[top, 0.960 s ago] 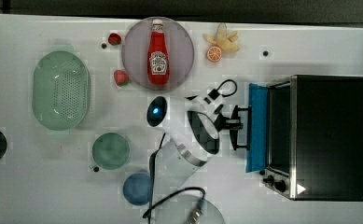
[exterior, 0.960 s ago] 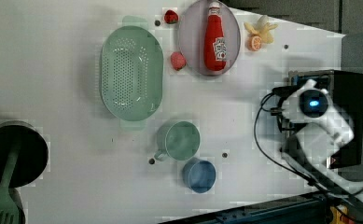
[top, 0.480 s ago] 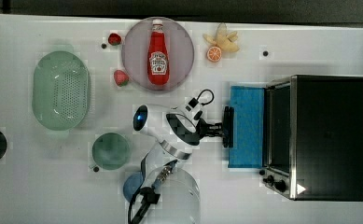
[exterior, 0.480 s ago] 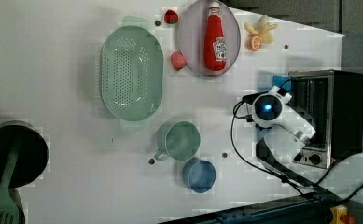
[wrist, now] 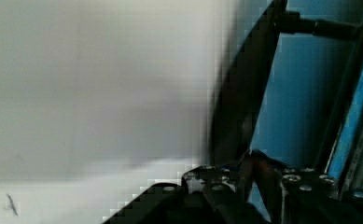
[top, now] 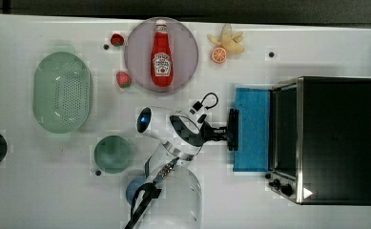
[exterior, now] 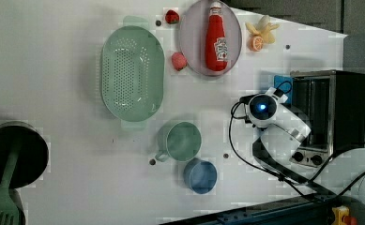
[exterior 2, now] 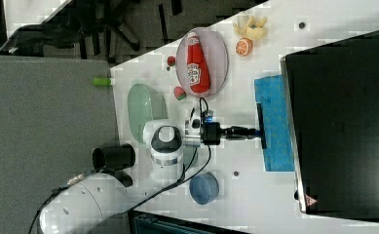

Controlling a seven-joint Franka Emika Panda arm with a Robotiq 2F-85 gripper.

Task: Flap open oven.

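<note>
We see the oven [top: 333,138] at the top view's right, its blue glass door [top: 252,129] folded down flat toward us; our gripper [top: 227,132] pinches the door's dark handle [top: 232,129] at the outer edge.

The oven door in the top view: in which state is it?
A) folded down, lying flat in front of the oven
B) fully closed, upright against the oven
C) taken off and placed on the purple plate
A: the blue glass door lies flat on the oven's left, with the gripper on its dark handle.
</note>
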